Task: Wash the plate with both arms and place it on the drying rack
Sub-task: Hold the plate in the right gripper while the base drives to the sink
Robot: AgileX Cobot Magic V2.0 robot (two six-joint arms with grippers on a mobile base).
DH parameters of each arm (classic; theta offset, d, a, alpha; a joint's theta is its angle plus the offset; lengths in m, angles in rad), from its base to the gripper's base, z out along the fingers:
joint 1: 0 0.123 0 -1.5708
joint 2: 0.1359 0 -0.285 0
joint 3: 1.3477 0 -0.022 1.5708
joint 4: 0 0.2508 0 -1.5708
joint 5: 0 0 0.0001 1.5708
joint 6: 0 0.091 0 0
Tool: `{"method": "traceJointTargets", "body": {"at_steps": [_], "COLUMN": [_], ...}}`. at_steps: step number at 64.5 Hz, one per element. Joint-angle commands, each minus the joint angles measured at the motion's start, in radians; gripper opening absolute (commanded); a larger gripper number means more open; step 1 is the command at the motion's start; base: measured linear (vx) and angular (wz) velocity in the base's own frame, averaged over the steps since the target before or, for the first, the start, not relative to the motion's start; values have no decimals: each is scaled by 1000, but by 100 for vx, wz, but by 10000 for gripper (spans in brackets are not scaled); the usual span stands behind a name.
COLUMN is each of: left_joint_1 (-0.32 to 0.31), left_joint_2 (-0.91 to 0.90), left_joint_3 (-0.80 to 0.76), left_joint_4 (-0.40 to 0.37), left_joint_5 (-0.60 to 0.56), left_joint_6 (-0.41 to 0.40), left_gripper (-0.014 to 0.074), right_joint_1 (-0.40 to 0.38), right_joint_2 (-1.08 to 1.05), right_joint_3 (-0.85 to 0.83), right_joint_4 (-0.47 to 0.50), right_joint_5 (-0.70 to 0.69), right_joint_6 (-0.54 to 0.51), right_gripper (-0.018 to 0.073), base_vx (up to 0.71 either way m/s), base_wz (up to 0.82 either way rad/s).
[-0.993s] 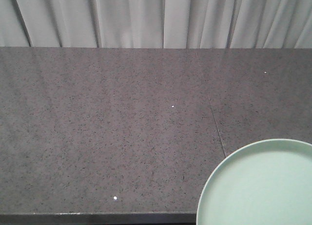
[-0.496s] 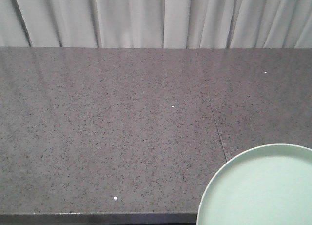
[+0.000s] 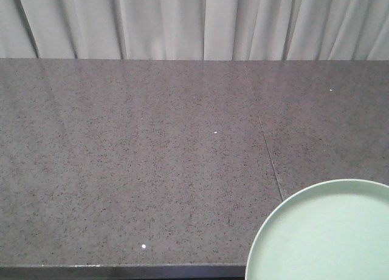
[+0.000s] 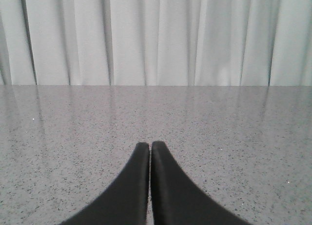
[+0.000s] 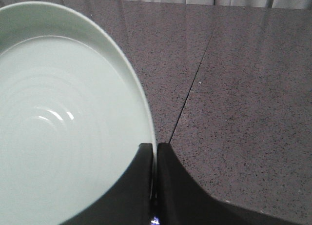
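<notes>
Black right fingers [image 5: 154, 148] clamp plate [image 5: 58, 112] rim; left fingers [image 4: 149, 146] together, level above countertop [image 4: 234, 127].

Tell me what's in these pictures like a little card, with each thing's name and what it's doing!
plate: round, pale green, its rim pinched by the right gripper
right gripper: black fingers closed on the plate's rim
left gripper: black fingers closed together, holding nothing
countertop: dark speckled stone with a thin seam across it
curtain: pale and pleated, behind the countertop
</notes>
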Motion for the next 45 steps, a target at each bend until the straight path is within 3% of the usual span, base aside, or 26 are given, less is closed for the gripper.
{"method": "traceJointTargets", "body": {"at_steps": [1,45], "left_joint_1": [1,1], "left_joint_2": [-15,-15], "left_joint_3": [15,15], "left_joint_4": [-5,-5], "left_joint_5": [-74,-74], "left_joint_6": [-9,-9], "left_gripper": [-6,-6], "right_joint_1": [-3,-3], "right_joint_2": [14,14], "right_joint_3": [-23,-23], "right_joint_4": [7,7], "right_joint_5": [-74,-74], "right_joint_6": [0,0], "right_gripper": [-5,-5], "base_vx": [0,-2], "base_wz": [0,8]}}
